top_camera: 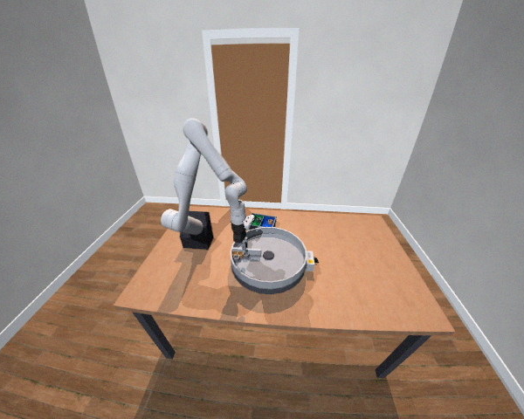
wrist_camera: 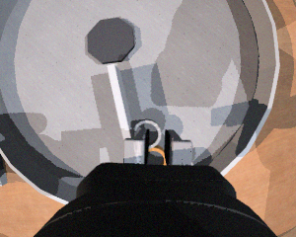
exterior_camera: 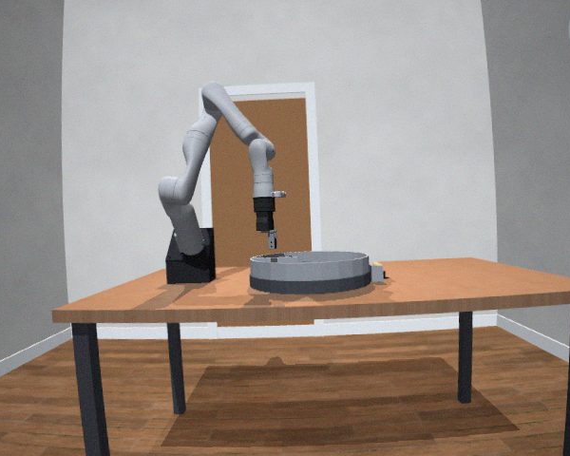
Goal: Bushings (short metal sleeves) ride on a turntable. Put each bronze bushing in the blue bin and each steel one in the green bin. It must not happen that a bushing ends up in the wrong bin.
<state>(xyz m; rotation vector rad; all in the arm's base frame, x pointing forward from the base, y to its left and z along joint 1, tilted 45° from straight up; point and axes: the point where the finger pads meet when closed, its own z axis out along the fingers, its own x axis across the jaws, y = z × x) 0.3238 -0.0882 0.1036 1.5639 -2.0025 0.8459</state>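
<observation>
The grey turntable [top_camera: 286, 259] [exterior_camera: 310, 271] [wrist_camera: 54, 74] carries bushings beside its barrier, at the left in the top view. Bronze bushings [top_camera: 238, 253] and at least one steel bushing [wrist_camera: 158, 133] are there; the gripper partly hides them. In the wrist view a bronze bushing [wrist_camera: 159, 149] shows between the fingers' outlines, below them. My gripper [exterior_camera: 272, 247] [wrist_camera: 156, 141] is partly open and empty, above the turntable's rim height. The blue bin [top_camera: 265, 223] holds a bronze bushing [top_camera: 270, 221]. The green bin [top_camera: 254, 223] holds a dark-looking bushing [top_camera: 258, 219], its metal unclear.
A pale upright barrier [top_camera: 255, 252] [wrist_camera: 118, 99] runs from near the dark hub [top_camera: 268, 255] [wrist_camera: 111, 40] toward the rim. The turntable's raised wall surrounds the bushings. A small box [top_camera: 310, 262] [exterior_camera: 376, 273] with a yellow top is at its right side. The bins stand behind the turntable.
</observation>
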